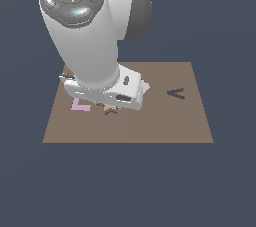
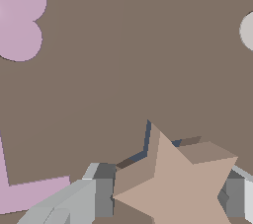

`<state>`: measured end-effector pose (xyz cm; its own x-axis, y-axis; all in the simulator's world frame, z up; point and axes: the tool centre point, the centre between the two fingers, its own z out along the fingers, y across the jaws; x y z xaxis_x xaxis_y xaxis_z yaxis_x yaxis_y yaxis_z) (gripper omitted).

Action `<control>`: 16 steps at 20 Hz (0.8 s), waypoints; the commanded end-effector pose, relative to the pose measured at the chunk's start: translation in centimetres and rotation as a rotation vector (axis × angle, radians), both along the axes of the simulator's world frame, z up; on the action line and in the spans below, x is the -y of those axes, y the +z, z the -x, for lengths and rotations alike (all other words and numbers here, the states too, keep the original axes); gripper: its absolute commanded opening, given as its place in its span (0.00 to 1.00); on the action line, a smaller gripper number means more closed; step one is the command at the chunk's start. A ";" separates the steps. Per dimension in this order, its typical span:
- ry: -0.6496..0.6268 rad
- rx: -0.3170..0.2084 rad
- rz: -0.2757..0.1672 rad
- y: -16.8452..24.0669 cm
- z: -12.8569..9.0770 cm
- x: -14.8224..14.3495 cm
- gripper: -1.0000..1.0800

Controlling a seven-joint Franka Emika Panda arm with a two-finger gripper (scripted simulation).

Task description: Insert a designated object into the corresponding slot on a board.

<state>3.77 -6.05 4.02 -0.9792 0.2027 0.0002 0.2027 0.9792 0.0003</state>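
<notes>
Hand (image 2: 165,198) clenched on tan star (image 2: 178,183), fingers (image 2: 99,196) pressing both sides. Star sits tilted over navy star slot (image 2: 147,139), not yet in. Board (image 1: 160,121) lies on counter; slot toward its front edge. Pink heart (image 2: 20,18) well apart.

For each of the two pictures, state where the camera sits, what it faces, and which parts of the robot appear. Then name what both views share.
Exterior view: off the arm, raised, looking down at the brown board; the arm's white links and the gripper fill the upper middle.
Wrist view: on the wrist, close above the board, facing the tan star held between the grey fingers over the dark star slot.
Shared: board, star, pink L-shaped piece, gripper.
</notes>
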 end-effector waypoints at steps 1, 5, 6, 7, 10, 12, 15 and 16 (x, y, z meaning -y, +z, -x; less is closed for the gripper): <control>0.007 0.000 0.000 0.0 -0.1 0.0 0.00; 0.004 0.000 0.000 -0.4 0.0 0.0 0.00; 0.006 0.000 0.000 -0.6 0.0 0.0 0.00; 0.006 0.000 0.000 -0.8 -0.1 0.0 0.00; 0.007 0.000 0.000 -1.0 -0.1 0.0 0.96; 0.007 0.000 0.000 -1.0 -0.1 0.0 0.96; 0.007 0.000 0.000 -1.0 -0.1 0.0 0.96; 0.007 0.000 0.000 -1.0 -0.1 0.0 0.96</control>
